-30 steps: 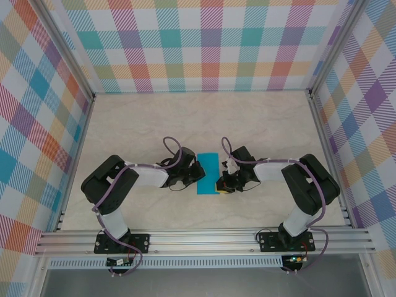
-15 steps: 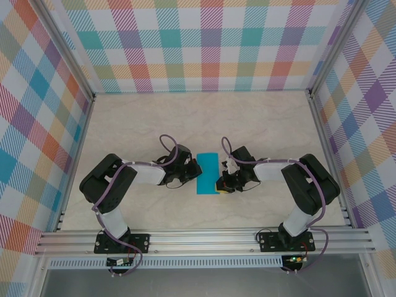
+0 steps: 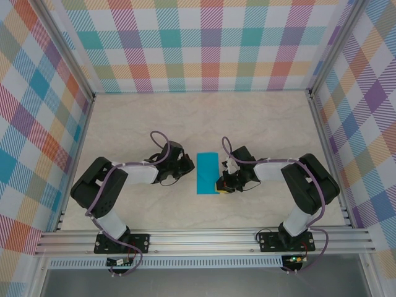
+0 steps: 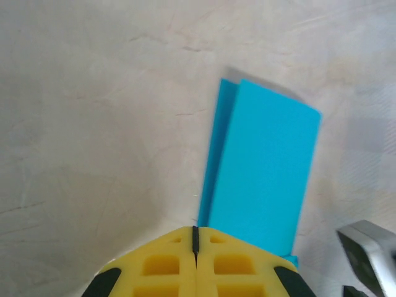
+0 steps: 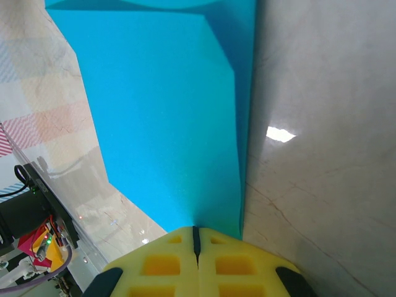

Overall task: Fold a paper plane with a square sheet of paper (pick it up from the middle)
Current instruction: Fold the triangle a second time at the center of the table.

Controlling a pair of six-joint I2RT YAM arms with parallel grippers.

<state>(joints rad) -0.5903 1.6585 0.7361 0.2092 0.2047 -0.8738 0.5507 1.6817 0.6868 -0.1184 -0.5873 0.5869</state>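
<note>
Folded square sheet of paper [image 3: 206, 173], long axis near–far. Both pressed together: right gripper [image 3: 221, 185] touching its near-right corner, left gripper [image 3: 187, 166] beside it, empty.

No readable text, label, brand or number: square sheet of paper [image 3: 206, 174] blank, my left tool [image 4: 195, 233] and right tool [image 5: 195, 233] unmarked.
</note>
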